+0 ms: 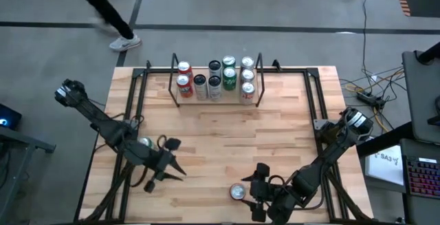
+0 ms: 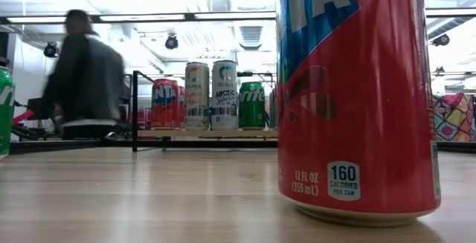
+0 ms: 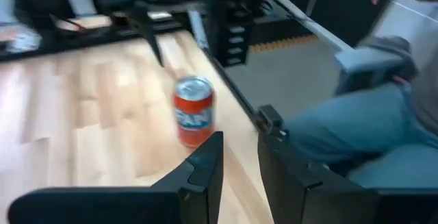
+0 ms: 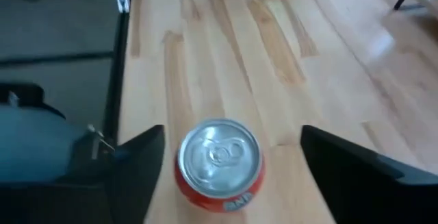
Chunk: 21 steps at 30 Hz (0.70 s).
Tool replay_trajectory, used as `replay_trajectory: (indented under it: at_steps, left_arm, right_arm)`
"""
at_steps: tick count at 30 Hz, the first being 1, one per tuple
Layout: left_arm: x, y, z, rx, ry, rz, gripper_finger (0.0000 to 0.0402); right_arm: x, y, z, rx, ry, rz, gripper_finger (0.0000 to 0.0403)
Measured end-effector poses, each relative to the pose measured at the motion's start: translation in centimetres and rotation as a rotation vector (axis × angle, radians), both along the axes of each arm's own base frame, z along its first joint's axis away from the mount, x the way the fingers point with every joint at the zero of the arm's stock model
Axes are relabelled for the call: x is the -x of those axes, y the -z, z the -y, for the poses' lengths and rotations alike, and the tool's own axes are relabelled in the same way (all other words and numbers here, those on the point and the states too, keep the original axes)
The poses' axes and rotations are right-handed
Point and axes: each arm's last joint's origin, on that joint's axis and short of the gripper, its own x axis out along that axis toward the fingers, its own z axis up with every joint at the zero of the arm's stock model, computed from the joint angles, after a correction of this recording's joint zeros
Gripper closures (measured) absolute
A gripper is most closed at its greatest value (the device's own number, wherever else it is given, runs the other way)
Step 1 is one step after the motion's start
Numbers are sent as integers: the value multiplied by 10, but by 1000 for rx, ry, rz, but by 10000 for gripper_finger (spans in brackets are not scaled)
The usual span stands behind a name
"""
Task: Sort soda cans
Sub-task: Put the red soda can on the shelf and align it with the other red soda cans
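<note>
1. Straddling a red soda can (image 4: 220, 161) without gripping it, the right gripper (image 4: 233, 157) sits near the table's front edge, its two dark fingers (image 4: 140, 161) spread wide, a clear gap showing on each side of the silver top.
2. That red can stands upright on the wooden table (image 1: 227, 125) just left of the right gripper in the overhead view, and fills the right side of the low view (image 2: 357, 98).
3. Across the table, the left gripper (image 1: 180, 172) hangs above the front left part of the boards, its fingers (image 3: 205, 176) drawn close with only a narrow slot between them and nothing held.
4. A green can (image 1: 145, 143) stands upright just beside the left arm, partly hidden by it.
5. Ten more cans stand upright in a black wire rack (image 1: 173, 87) along the far edge: two red at the left (image 1: 183, 82), black and silver-white ones in the middle, green ones right of those, and what appear to be red-and-white cans at the right end.
6. Beyond the table, a person (image 2: 88, 76) is in the room behind.
</note>
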Motion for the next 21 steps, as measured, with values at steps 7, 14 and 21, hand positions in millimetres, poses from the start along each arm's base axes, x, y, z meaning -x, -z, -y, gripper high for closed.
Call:
replay_trajectory:
  at_steps: [7,14,21]
  left_arm:
    - [7,-4,-7,-22,-62,49,326]
    - [6,-4,-7,-34,-71,56,326]
    - [6,-4,-8,-47,-94,62,326]
  right_arm:
    - [3,9,3,110,-55,-44,29]
    - [5,18,6,40,-17,-67,28]
    - [3,23,3,22,-20,-68,28]
